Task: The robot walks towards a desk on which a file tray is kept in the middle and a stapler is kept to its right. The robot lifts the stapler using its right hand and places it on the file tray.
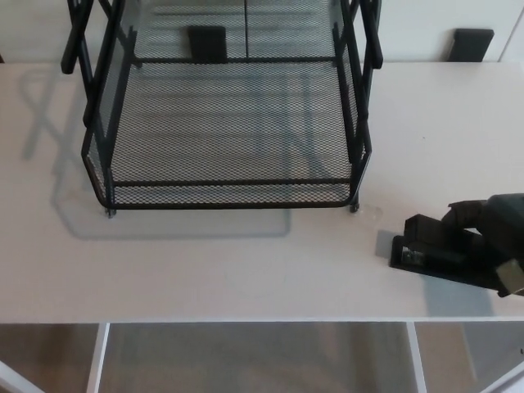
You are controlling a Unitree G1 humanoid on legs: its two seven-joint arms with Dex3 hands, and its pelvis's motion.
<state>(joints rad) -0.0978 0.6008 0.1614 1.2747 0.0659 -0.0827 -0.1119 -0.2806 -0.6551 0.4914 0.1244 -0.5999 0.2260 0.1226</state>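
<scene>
While the black stapler (434, 250) lies at the desk's (205, 270) near right, the right hand (495, 225) covers its right end; whether it grips is unclear.

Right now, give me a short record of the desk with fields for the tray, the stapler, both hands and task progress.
desk: white
file tray: black mesh, middle of the desk, no items seen in it
stapler: black, lying on the desk, right of the file tray, apart from it
right hand: over the stapler's far-right end; grip unclear
left hand: not in view
progress: stapler not yet lifted or placed on the file tray
</scene>
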